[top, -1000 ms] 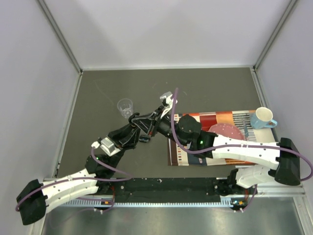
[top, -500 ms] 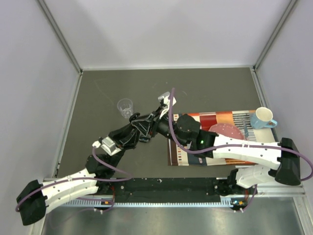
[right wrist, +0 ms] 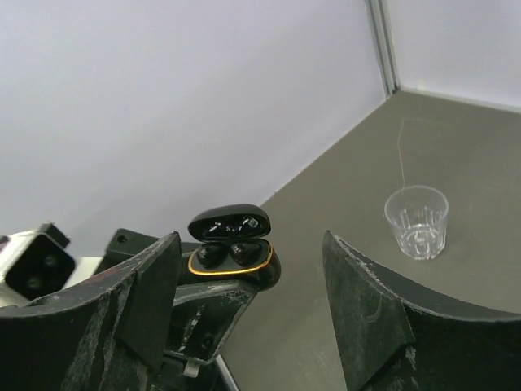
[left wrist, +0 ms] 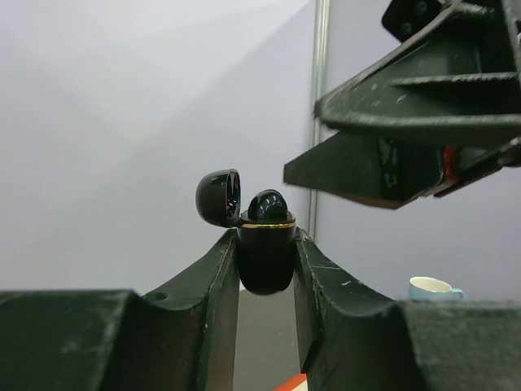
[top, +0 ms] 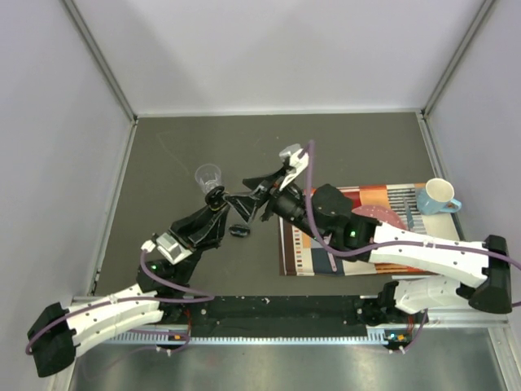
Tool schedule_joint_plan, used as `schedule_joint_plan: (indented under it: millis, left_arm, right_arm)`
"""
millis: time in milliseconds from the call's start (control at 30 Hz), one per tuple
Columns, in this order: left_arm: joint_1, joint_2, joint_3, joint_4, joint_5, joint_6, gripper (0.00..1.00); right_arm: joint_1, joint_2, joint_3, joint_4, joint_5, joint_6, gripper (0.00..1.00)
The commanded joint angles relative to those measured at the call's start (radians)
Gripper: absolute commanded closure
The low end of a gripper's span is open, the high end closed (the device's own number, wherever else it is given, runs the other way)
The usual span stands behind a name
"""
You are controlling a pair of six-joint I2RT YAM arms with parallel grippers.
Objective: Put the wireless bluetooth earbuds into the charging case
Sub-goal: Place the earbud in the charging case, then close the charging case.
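Observation:
The charging case (left wrist: 264,259) is glossy black with a gold rim, and its lid (left wrist: 218,198) stands open. My left gripper (left wrist: 265,238) is shut on the case body and holds it upright above the table. In the right wrist view the case (right wrist: 269,273) shows two wireless bluetooth earbuds (right wrist: 242,251) seated side by side in its wells. My right gripper (right wrist: 248,248) is open, with nothing between its fingers (right wrist: 155,285), a short way back from the case. In the top view the left gripper (top: 217,198) and the right gripper (top: 251,191) face each other mid-table.
A clear plastic cup (top: 208,176) stands just beyond the left gripper. A striped mat (top: 366,199) with a pink disc (top: 378,218) and a light blue mug (top: 440,195) lies to the right. A small dark oval (top: 238,230) lies on the table; what it is I cannot tell.
The right gripper has opened and drawn back to the right, away from the case. The left gripper has barely moved, with the case still in it.

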State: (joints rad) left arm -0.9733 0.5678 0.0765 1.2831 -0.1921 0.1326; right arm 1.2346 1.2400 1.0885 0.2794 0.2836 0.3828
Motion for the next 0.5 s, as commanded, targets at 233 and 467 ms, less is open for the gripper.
schedule_joint_plan:
  millis: [233, 467]
  left_arm:
    - [-0.001, -0.029, 0.078, -0.125, 0.129, 0.019, 1.0]
    - [-0.001, -0.006, 0.181, -0.324, 0.338, 0.068, 1.0]
  right_arm:
    - [-0.059, -0.041, 0.236, -0.339, 0.072, 0.046, 0.25]
    - [-0.141, 0.082, 0.396, -0.618, -0.187, 0.105, 0.26]
